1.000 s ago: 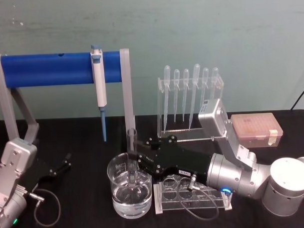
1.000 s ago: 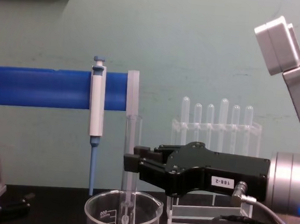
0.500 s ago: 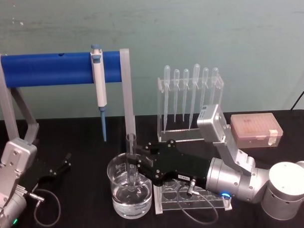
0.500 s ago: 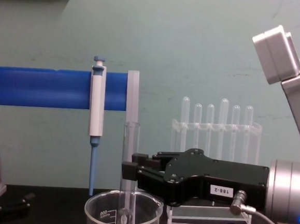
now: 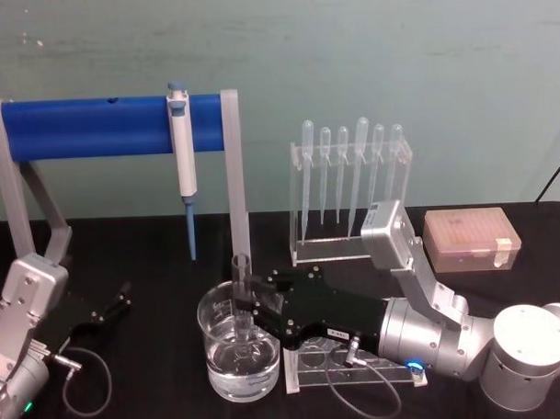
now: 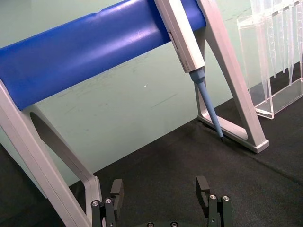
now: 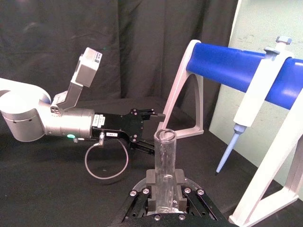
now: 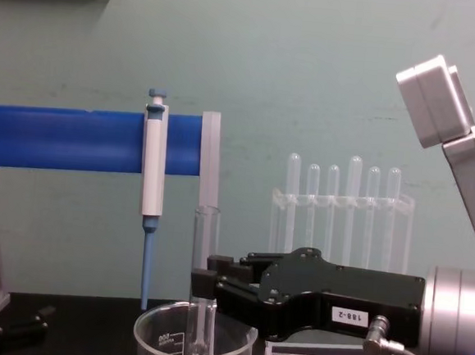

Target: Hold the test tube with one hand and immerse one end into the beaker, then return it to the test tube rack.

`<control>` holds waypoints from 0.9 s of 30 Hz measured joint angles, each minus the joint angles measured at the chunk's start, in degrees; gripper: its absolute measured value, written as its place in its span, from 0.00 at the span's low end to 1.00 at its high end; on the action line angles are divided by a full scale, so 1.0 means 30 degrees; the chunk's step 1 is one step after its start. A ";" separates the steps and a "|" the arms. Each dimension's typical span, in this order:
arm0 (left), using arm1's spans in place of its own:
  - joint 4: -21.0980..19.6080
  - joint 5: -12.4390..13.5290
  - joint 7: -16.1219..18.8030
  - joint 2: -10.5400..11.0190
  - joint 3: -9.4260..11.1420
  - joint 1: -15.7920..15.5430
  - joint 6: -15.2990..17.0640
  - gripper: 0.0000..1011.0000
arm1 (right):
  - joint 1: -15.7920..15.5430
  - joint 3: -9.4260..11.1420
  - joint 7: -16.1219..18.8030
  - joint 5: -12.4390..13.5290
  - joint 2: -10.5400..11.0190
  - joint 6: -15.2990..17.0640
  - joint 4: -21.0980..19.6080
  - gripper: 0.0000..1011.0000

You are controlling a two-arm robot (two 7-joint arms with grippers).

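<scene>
The test tube (image 5: 241, 283) stands upright with my right gripper (image 5: 249, 309) shut on its middle. Its lower end sits inside the beaker (image 5: 216, 359), down in the clear liquid. In the chest view the test tube (image 8: 206, 245) rises out of the beaker (image 8: 155, 341), with the right gripper (image 8: 204, 283) clamped just above the glass rim. The right wrist view has the test tube (image 7: 164, 163) held between the black fingers (image 7: 151, 182). My left gripper (image 6: 160, 189) hovers open and empty above the black table at the left (image 5: 113, 303).
A blue-barred stand (image 5: 111, 126) with a hanging white-and-blue pipettor (image 5: 183, 162) is behind the beaker. A pipette rack (image 5: 351, 184) stands at the back centre, and a pink tip box (image 5: 471, 239) at the right. A clear holed rack (image 5: 345, 362) lies under my right arm.
My right gripper has lowered with the test tube, pushing its lower end deeper into the beaker. The left arm has stayed still.
</scene>
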 joint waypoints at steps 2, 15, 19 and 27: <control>0.0000 -0.0001 0.0000 0.0000 0.0000 -0.0001 0.0000 0.99 | 0.0001 0.0000 0.0003 -0.0001 0.0000 0.0000 -0.0001 0.24; -0.0001 -0.0002 0.0000 0.0000 0.0000 -0.0001 0.0000 0.99 | 0.0039 -0.0007 -0.0005 -0.0008 0.0009 -0.0001 -0.0018 0.24; 0.0000 -0.0001 0.0000 0.0000 0.0000 -0.0001 0.0000 0.99 | 0.0045 -0.0013 -0.0008 -0.0012 0.0014 -0.0001 -0.0023 0.24; -0.0001 -0.0001 0.0000 0.0001 0.0000 -0.0001 0.0000 0.99 | 0.0057 -0.0025 -0.0013 -0.0015 0.0016 0.0001 -0.0038 0.24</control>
